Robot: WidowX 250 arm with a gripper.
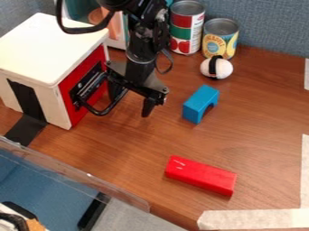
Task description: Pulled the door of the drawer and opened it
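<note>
Camera view: the red drawer front (75,116) of the white box (51,47), upper left of frame, looks shut, pull still to do, black two-finger gripper (131,100) spread wide by its curved black handle (100,113), contact hard to judge, wood table (136,146) running right to the blue arch block (200,98).

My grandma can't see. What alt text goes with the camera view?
A robot's open hand is at the black handle on the red front of a white box. On the table are a blue block, a red block and a white ball with a black band; two cans stand behind.
</note>
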